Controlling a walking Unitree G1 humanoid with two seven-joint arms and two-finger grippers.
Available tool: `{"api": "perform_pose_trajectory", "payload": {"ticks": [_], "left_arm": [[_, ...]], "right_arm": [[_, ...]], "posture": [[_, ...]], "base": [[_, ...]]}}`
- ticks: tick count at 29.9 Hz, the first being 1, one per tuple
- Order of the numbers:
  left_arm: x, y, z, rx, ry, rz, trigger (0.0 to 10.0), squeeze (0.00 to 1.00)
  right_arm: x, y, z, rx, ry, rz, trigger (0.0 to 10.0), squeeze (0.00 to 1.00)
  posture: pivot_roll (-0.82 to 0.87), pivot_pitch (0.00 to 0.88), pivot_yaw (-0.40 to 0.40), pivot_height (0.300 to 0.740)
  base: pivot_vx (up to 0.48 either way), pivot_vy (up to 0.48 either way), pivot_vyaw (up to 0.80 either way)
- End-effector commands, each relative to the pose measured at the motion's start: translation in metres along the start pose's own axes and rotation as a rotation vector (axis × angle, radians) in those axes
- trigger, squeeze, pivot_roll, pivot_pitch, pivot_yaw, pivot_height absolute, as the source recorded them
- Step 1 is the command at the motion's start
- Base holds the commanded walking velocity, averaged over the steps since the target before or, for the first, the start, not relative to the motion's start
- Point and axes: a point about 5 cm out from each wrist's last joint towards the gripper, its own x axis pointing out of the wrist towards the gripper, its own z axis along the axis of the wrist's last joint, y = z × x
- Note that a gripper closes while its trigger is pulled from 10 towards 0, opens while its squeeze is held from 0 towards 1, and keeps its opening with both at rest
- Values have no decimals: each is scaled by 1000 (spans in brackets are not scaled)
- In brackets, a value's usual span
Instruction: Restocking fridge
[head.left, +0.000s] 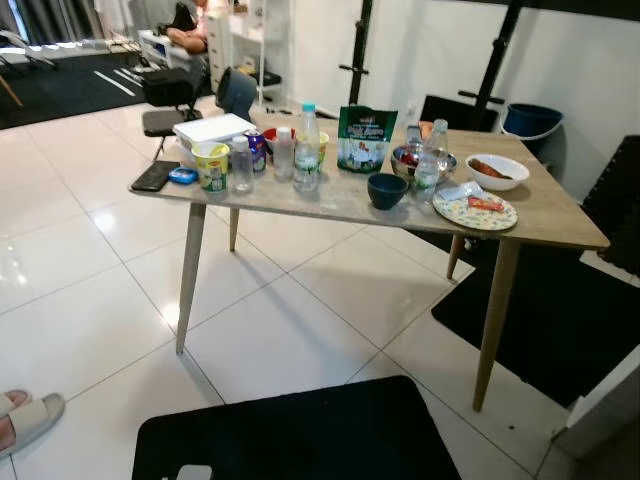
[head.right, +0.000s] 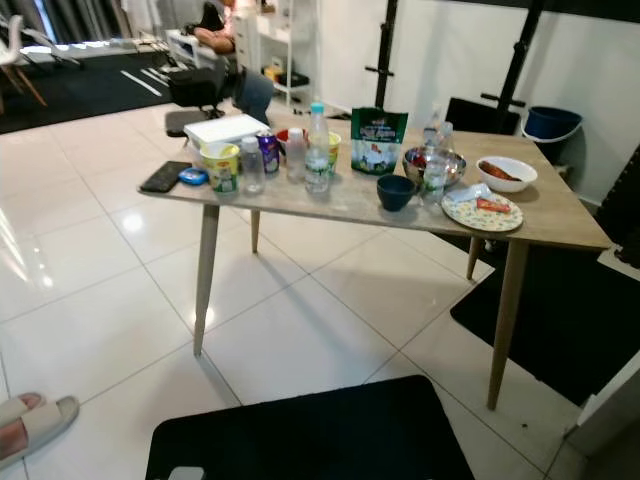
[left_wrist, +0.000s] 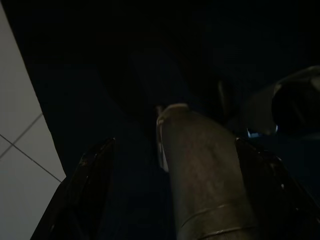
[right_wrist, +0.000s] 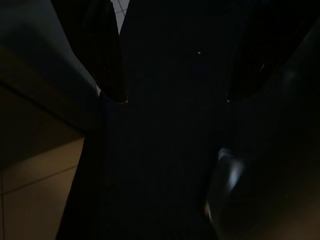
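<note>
Table crowded: bottles, green pouch, bowls. Both end effectors spread, empty.

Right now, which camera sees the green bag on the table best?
The left eye view shows the green bag best: it stands upright mid-table behind the dark blue bowl, its front facing the camera. The right eye view shows the same bag nearly as well. Both wrist views are dark and point at the floor.

A wooden table holds water bottles, a green pouch, bowls and a plate.
</note>
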Motion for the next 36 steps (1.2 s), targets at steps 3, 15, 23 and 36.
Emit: {"api": "perform_pose_trajectory", "payload": {"ticks": [3, 15, 23, 36], "left_arm": [[0, -3, -4, 9, 20, -8, 10000, 0], [0, -4, -5, 10, 23, -10, 10000, 0], [0, -4, -5, 11, 24, -12, 10000, 0], [1, -5, -5, 15, 24, -13, 10000, 0]], "right_arm": [[0, -5, 5, 8, -14, -15, 10000, 0], [0, -5, 5, 7, -14, -16, 10000, 0], [0, -5, 4, 7, -11, -15, 10000, 0], [0, -4, 4, 4, -10, -13, 10000, 0]], "posture": [[-25, 0, -1, 740], [-25, 0, -2, 740], [-25, 0, -4, 740], [-27, 0, -5, 740]], "base": [[337, 0, 0], [341, 0, 0], [337, 0, 0], [331, 0, 0]]}}
